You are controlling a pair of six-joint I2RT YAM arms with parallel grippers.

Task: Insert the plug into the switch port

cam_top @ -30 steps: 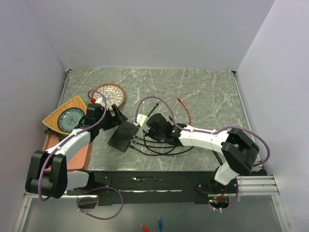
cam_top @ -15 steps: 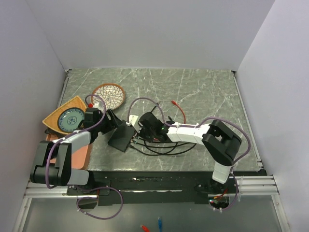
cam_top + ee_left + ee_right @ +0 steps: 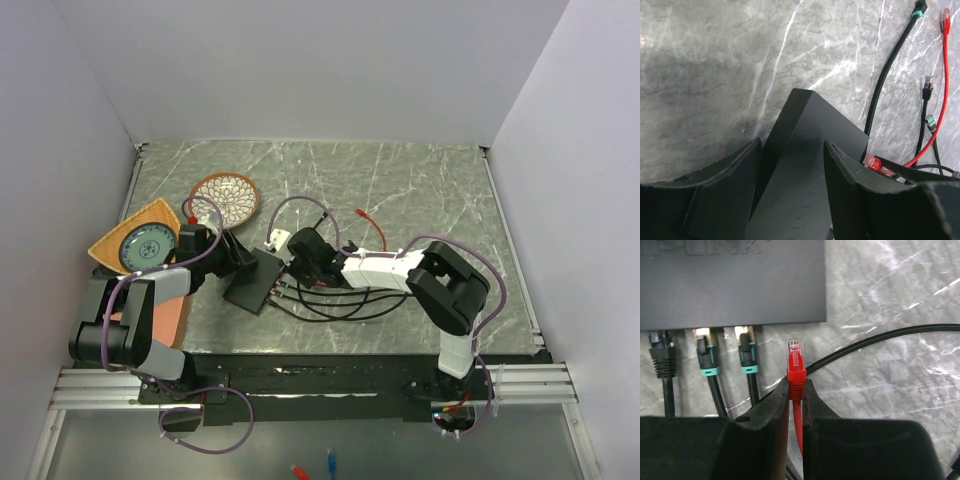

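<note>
The switch is a flat black box; it also shows in the left wrist view and the right wrist view. My left gripper straddles its far-left end with a finger on each side, closing on it; it shows in the top view. My right gripper is shut on the red plug, its clear tip pointing at the socket edge, a short gap from it, near the right end. Three cables sit in sockets to its left. The plug also shows in the left wrist view.
A round patterned dish and an orange triangular plate stand left of the switch. Black cables loop on the marble under my right arm. The red cable's other end lies behind it. Another black cable crosses right of the plug.
My right gripper has moved left with the red plug, closer to the switch's socket edge. My left arm has folded in while its gripper stays at the switch.
</note>
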